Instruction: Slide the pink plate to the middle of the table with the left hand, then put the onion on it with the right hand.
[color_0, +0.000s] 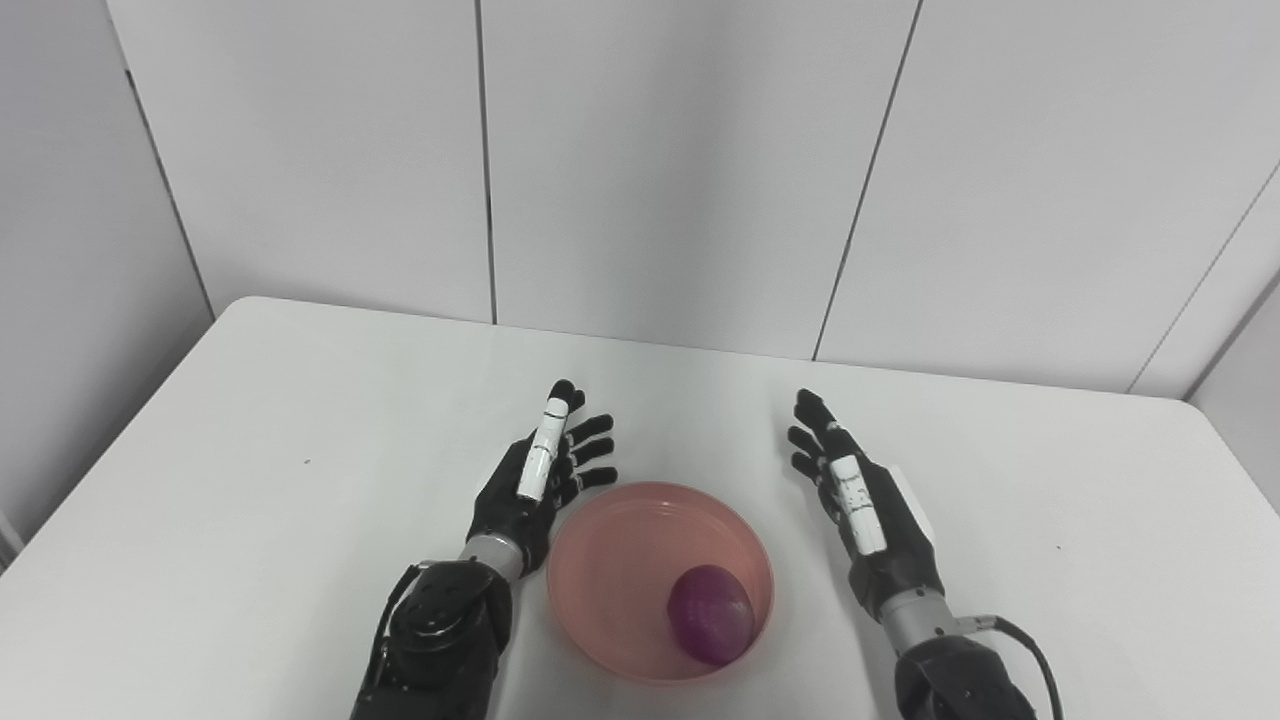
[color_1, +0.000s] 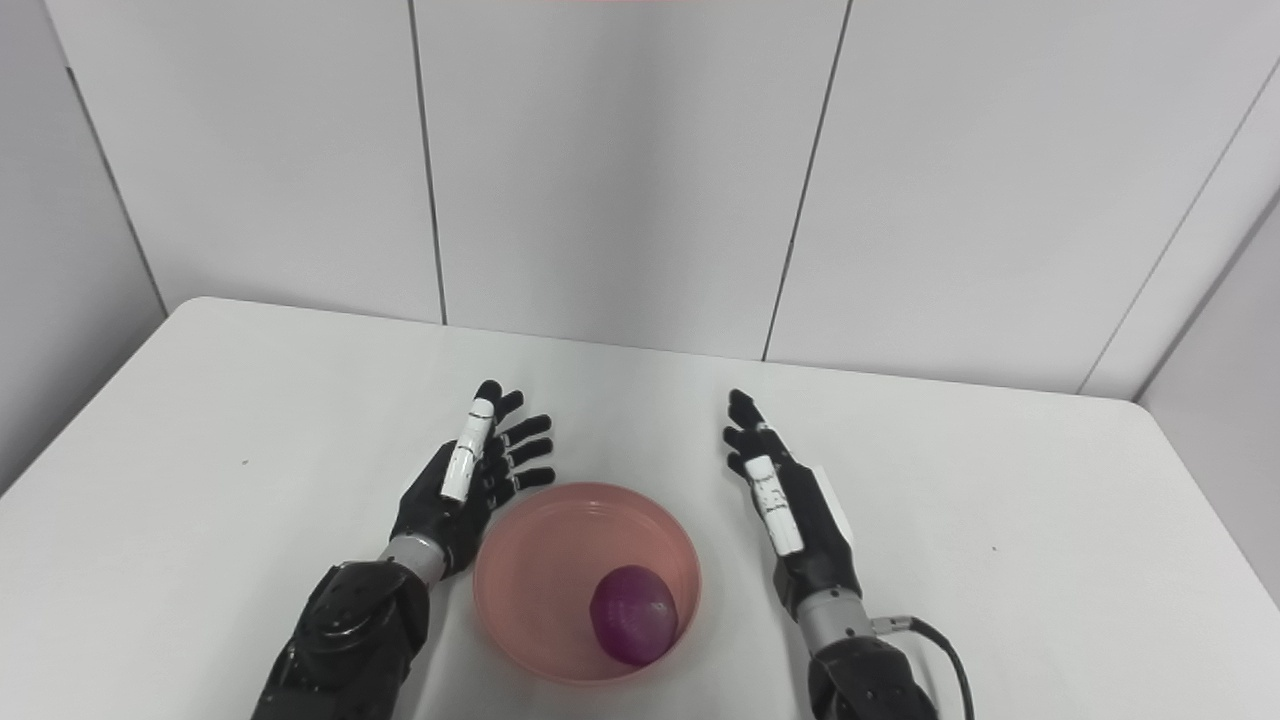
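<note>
Pink plate (color_0: 600, 560) (deep, bowl-like), near middle of white table (color_0: 250, 450), holding purple onion (color_0: 711, 613) in its near-right part. Left hand (color_0: 535, 485) just beside the plate's left rim, fingers spread and pointing far, holding nothing; whether it touches the rim cannot be told. Right hand (color_0: 860, 500) right of the plate, apart from it, fingers extended and empty.

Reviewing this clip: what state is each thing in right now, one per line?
pink plate: upright on the table, between the two hands, holding the onion.
onion: lying in the plate, toward its near right side.
left hand: open, empty, beside the plate.
right hand: open, empty, clear of the plate.
</note>
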